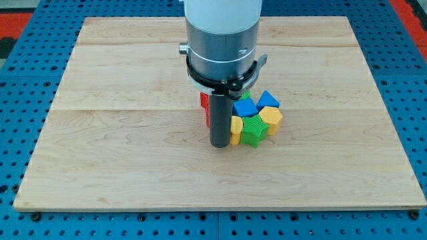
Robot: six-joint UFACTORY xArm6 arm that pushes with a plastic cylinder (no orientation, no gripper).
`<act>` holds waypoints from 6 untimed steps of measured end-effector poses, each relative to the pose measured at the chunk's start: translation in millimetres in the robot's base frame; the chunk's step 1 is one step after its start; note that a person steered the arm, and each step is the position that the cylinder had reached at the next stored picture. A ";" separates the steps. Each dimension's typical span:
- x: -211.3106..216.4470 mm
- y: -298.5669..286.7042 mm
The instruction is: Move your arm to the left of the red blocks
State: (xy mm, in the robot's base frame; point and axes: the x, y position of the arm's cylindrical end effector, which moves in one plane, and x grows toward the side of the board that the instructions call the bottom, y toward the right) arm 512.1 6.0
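Light wood is being shown as a wide board (133, 153), lying on a blue table with holes (20, 80). Much bare wood is being left open on the view's left, up to the board's edge. Near the middle, the arm (222, 40) is being held straight up and down, and my tip (220, 145) is being pressed on the board. No jaws are carried by the rod. Red blocks (204, 101) are being half hidden behind the rod, their shapes unclear. Just to the tip's right in the view, a yellow block (235, 129) is being touched or nearly touched, then a green block (253, 130), a blue cube (244, 108), a yellow block (271, 120) and a blue block (268, 100) are being seen. More bare wood is being left on the view's right.
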 end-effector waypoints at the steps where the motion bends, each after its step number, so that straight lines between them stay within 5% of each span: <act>1: 0.0 0.0; 6: 11.3 -37.9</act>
